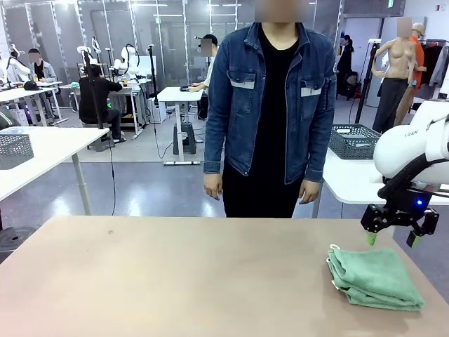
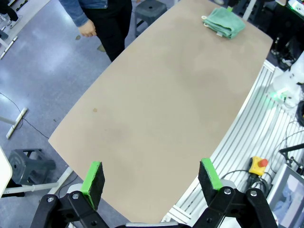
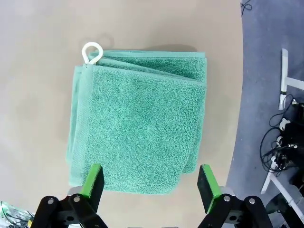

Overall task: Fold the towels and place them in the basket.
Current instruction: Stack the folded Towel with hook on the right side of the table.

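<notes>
- Right gripper (image 3: 148, 183): fingers (image 3: 93, 181) are standing wide apart and holding nothing; they are hanging above the near edge of the folded towel (image 3: 140, 121), not touching it.
- In the right wrist view the towel is lying straight ahead of the fingers, its near edge running out past the left green pad, so a plain descent does not look enough to straddle it.
- The towel is lying flat as a stacked, roughly square fold; its white loop (image 3: 92, 52) is sitting at the far left corner in that view, and the layered edges are showing along the far side.
- Front view: the right gripper (image 1: 392, 239) is hovering just above and behind the towel (image 1: 373, 278), which is resting on the counter (image 1: 175, 281) near its right end.
- Left gripper (image 2: 151, 178): fingers wide, empty, well apart from the towel (image 2: 224, 22) at the far corner.
- Judgement: the right arm is much the nearer.
- The person (image 1: 270, 105) is standing at the far side, hands down.
</notes>
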Robot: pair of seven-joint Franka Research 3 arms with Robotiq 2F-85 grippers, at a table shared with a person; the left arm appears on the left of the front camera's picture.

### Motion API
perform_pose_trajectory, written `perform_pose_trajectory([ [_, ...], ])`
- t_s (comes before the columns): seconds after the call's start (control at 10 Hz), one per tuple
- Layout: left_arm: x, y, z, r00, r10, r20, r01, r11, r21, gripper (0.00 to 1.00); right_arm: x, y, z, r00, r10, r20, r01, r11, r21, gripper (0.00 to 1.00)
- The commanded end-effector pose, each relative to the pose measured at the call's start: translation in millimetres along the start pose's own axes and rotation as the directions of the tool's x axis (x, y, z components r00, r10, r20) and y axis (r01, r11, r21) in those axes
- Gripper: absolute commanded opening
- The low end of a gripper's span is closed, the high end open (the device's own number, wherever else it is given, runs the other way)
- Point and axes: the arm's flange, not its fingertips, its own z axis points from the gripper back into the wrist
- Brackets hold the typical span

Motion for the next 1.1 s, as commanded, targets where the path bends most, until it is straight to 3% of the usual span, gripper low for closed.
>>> perform_pose_trajectory([
  [0.0,0,-1,1,1.0,-0.018,-0.003,0.018,1.0,-0.001,1.0,0,0,0,1.0,0.0,0.0,0.0,1.0,0.0,0.98],
  [0.3,0,-1,1,1.0,-0.018,-0.003,0.018,1.0,-0.001,1.0,-38,-21,136,0.994,0.03,0.101,-0.04,0.995,0.095,0.99],
  [0.5,0,-1,1,1.0,-0.018,-0.003,0.018,1.0,-0.001,1.0,-71,-30,198,0.986,0.109,0.129,-0.116,0.992,0.048,0.99],
  [0.7,0,-1,1,1.0,-0.018,-0.003,0.018,1.0,-0.001,1.0,-105,-36,243,0.972,0.155,0.176,-0.163,0.986,0.035,0.99],
  [1.0,0,-1,1,1.0,-0.018,-0.003,0.018,1.0,-0.001,1.0,-183,-39,291,0.922,0.313,0.229,-0.338,0.938,0.077,0.99],
])
